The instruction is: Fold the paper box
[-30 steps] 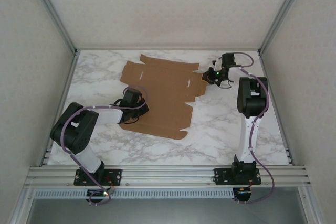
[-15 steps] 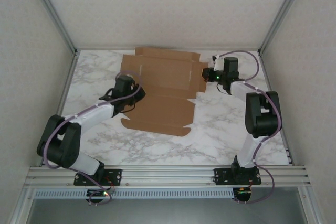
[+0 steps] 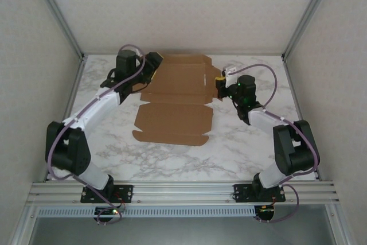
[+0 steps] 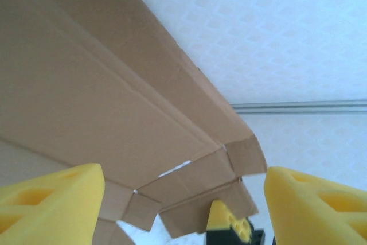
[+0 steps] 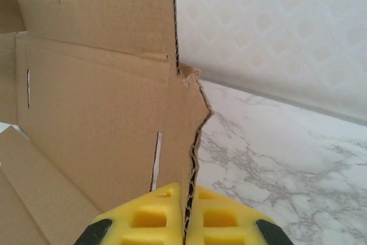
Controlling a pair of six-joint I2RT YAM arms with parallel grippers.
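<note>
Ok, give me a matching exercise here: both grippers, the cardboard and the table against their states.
1 left gripper
2 right gripper
3 brown cardboard paper box
4 white marble table

A shut on the paper box's edge
B far part raised, near part flat
C open
D lying under the box

Pairs: 1-C, 2-A, 3-B, 4-D

table (image 3: pixel 241 142): white marble — grey veins | walls (image 3: pixel 183 10): pale, patterned | rail (image 3: pixel 183 189): aluminium
</note>
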